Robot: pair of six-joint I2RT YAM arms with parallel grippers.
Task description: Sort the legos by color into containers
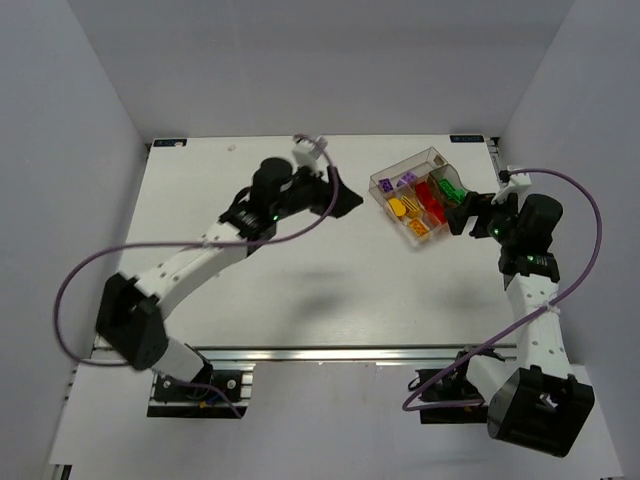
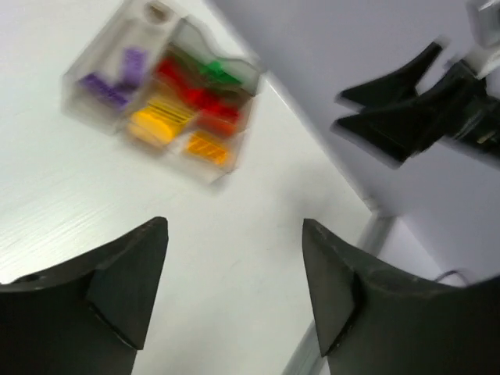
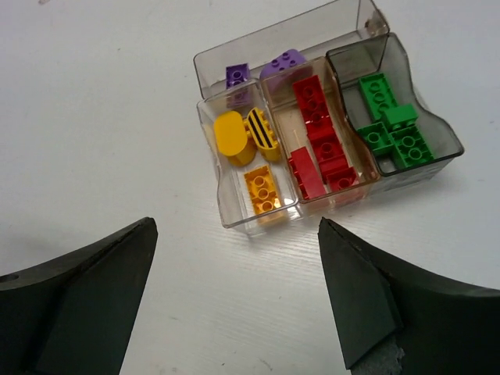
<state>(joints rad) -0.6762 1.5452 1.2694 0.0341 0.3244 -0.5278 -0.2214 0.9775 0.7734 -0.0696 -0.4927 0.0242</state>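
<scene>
All legos in the box, just ahead of right claw, jaws spread

1. Box, ahead of the right claw: clear, smoke-tinted walls; tan bottom showing beside the red pieces.
2. Purple legos, farthest from the claw: two, violet.
3. Red legos, straight ahead: several, bright red.
4. Green legos, ahead and right: vivid green.
5. Yellow lego, ahead and left: plain yellow.
6. Striped lego, touching it: yellow with black stripes.
7. Orange lego, nearest the claw: orange.
8. Table: white.
9. Claw fingers: black.
</scene>
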